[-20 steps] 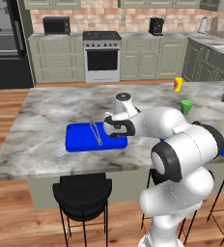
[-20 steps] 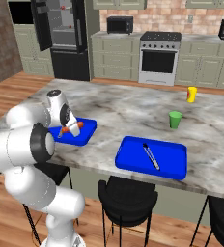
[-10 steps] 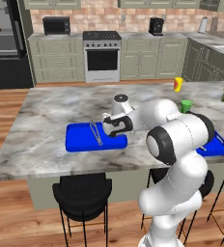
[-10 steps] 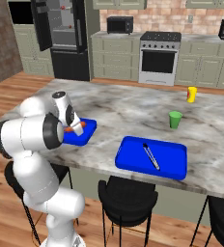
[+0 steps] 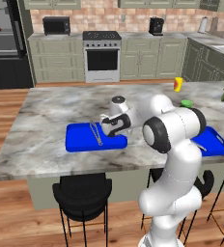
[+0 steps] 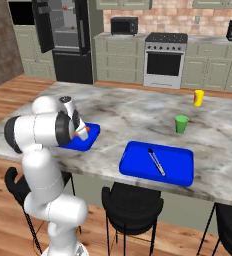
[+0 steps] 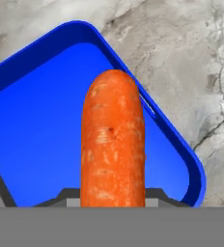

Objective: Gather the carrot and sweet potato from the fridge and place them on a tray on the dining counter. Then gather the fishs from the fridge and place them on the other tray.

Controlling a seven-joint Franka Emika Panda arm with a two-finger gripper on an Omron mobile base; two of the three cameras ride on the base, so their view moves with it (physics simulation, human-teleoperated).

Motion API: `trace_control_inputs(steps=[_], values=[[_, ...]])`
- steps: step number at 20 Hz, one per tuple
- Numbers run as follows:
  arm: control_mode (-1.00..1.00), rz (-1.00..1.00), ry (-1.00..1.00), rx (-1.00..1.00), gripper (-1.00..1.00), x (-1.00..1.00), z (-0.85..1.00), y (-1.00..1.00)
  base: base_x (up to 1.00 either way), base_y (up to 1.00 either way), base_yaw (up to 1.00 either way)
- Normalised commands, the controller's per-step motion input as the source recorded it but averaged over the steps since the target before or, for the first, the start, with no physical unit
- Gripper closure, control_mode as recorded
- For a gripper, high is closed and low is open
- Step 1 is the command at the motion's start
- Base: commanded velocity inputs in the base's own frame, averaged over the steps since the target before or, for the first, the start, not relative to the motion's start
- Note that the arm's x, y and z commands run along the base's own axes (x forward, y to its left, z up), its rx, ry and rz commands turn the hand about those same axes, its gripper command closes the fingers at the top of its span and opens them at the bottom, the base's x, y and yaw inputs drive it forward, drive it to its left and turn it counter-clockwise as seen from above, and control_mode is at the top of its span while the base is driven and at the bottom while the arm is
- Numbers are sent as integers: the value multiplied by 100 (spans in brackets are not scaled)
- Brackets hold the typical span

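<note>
My gripper point(image 5: 105, 126) is shut on the carrot point(image 7: 113, 144), a bright-orange root with a rounded tip. It hangs low over the right end of a blue tray point(image 5: 80, 141) on the marble dining counter point(image 5: 46, 111). The hand view looks straight down on the carrot above that tray's floor point(image 7: 41, 120) and its rounded corner. The carrot point(image 6: 84, 131) also peeks out beside the gripper point(image 6: 82, 134) in the right base view. A second blue tray point(image 6: 175, 167) lies further along the counter. The black fridge point(image 6: 63, 40) stands open at the back.
Grey tongs point(image 5: 96, 132) lie on the tray under my hand, and another pair point(image 6: 156, 161) lies on the second tray. A green cup point(image 6: 181, 123) and a yellow bottle point(image 6: 198, 97) stand on the counter. Black stools point(image 5: 82, 193) line the near edge.
The arm's upper links have risen higher over the counter. The hand has stayed low over the tray's right end with the carrot still in it.
</note>
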Motion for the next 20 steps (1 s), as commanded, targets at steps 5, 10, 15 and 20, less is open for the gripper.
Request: trace_control_inputs(steps=[5,10,15,20], values=[[-100,4,2,0,100,29,-20,3,0,0,0],[-100,3,3,0,100,24,-23,6,0,0,0],[-100,3,3,0,100,19,-26,7,0,0,0],[-100,5,3,0,100,17,-28,3,0,0,0]])
